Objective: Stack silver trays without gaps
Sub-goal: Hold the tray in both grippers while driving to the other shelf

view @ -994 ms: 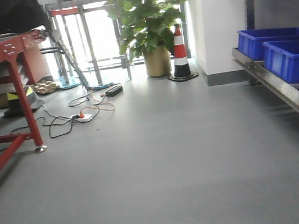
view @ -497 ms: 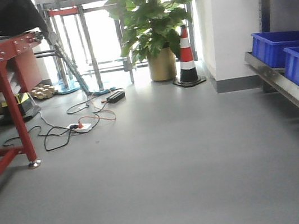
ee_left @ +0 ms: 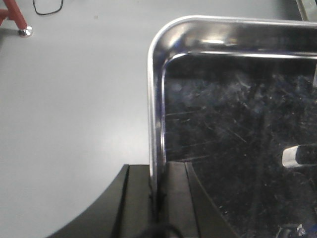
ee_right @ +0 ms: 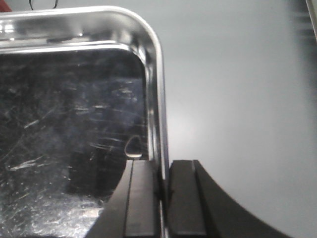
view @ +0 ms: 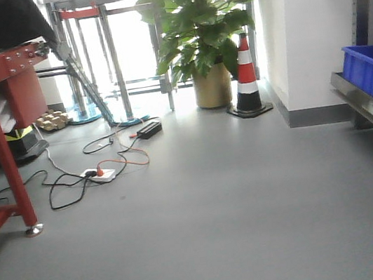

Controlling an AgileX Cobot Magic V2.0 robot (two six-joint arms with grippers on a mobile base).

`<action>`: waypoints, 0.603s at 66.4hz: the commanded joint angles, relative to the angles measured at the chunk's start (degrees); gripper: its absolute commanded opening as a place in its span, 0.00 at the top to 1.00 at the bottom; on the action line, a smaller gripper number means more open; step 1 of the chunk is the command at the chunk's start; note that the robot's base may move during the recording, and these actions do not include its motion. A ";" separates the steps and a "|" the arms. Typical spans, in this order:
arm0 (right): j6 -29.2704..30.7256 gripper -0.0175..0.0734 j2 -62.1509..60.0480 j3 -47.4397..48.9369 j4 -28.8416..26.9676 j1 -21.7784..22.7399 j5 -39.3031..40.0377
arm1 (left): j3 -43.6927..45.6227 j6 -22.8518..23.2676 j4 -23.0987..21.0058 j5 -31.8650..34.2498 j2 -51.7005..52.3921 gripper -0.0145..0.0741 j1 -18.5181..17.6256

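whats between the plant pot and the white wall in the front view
A red-and-white traffic cone stands on the floor between the plant pot and the white wall. The front-facing view shows it.

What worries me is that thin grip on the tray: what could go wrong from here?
1. The left gripper and right gripper each pinch only the thin rim of the silver tray; a slip on either side could tilt or drop it.
2. A power strip with trailing leads and a red table leg lie ahead on the left; steering that way could snag the base.
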State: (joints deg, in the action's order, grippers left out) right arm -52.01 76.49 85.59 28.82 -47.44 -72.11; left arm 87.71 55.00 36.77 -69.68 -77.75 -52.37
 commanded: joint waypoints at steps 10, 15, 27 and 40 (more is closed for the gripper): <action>0.32 0.82 -0.17 0.12 -1.34 -0.56 6.53 | -0.04 -0.38 -1.40 6.41 -0.19 0.86 -0.93; 0.32 0.82 -0.17 0.12 -1.34 -0.56 6.66 | -0.04 -0.38 -1.40 6.41 -0.19 0.86 -0.93; 0.32 0.82 -0.17 0.12 -1.34 -0.56 6.79 | -0.04 -0.38 -1.28 6.41 -0.19 0.86 -0.93; 0.32 0.82 -0.17 0.12 -1.34 -0.56 10.60 | -0.04 -0.38 0.78 6.41 -0.19 0.86 -0.93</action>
State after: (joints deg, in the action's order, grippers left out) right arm -52.01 76.49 85.47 29.25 -47.44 -70.64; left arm 87.68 55.00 37.76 -68.98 -77.75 -52.37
